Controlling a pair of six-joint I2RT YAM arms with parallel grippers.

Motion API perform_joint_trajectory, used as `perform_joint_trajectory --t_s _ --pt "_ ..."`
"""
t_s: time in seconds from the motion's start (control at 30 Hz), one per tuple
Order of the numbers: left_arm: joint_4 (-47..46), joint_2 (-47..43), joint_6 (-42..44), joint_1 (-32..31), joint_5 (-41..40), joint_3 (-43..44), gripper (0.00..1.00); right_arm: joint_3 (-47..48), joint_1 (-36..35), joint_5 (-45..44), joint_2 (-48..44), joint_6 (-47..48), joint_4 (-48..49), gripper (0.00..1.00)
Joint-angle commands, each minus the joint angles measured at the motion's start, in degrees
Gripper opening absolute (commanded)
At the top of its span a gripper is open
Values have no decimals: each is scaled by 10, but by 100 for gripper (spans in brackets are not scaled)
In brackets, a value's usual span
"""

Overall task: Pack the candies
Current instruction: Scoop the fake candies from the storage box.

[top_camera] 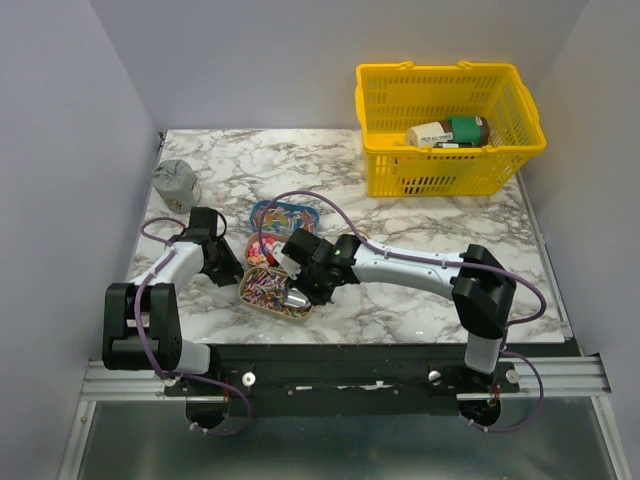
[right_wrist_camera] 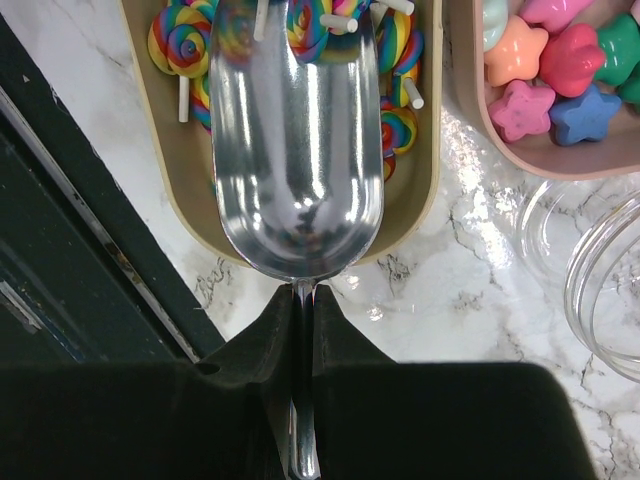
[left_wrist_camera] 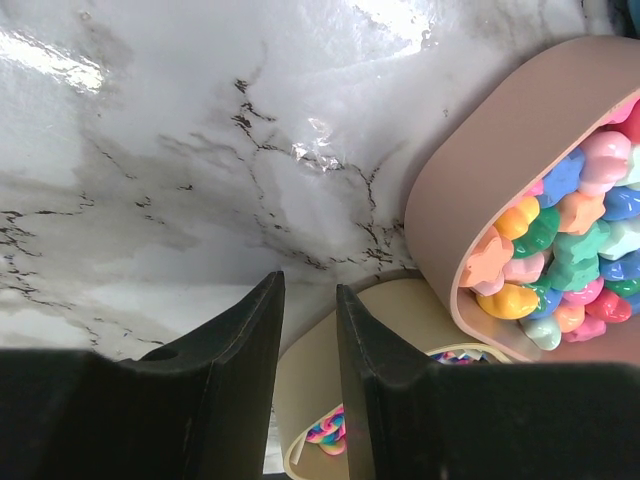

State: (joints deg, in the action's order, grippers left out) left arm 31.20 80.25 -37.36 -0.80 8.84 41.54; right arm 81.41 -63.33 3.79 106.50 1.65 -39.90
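Left gripper [left_wrist_camera: 310, 298]: jaws part-way apart, astride the end wall of the beige tray [left_wrist_camera: 305, 400]. Merely straddling it, not yet pinching it.
Beige tray: on the marble table [left_wrist_camera: 150, 150], right under the left gripper, holding the swirl candies [right_wrist_camera: 172, 40] on short white sticks.
Scoop [right_wrist_camera: 295, 130]: silver bowl low over the swirl candies, a few of them lying in its front part. Long axis in line with the tray's length, pointing straight away from the right gripper.
Right gripper [right_wrist_camera: 303, 300]: clamped tight on the scoop's thin handle, just off the tray's near end.
Key relation: swirl candies directly ahead of the scoop's lip, along its axis. Right arm placed to dig; left arm probably there to steady the tray.
Pink tray [left_wrist_camera: 470, 170]: just beside the beige tray, full of star candies [right_wrist_camera: 570, 55].
Clear round container [right_wrist_camera: 605, 300]: right of the scoop handle, near the pink tray. Likely where the load goes.
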Motion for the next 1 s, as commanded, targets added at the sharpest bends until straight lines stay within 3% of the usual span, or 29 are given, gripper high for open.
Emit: perform_joint_trajectory --t_s 0.0,0.53,0.97 --pt "4 -9 1 -3 41 -15 39 19 -3 -15 24 -15 70 1" --pt "10 -10 -2 -3 35 -2 37 -97 -2 -62 -28 -7 190 1" --pt "19 -18 -3 -3 29 8 37 -125 -2 -77 -64 -6 199 1"
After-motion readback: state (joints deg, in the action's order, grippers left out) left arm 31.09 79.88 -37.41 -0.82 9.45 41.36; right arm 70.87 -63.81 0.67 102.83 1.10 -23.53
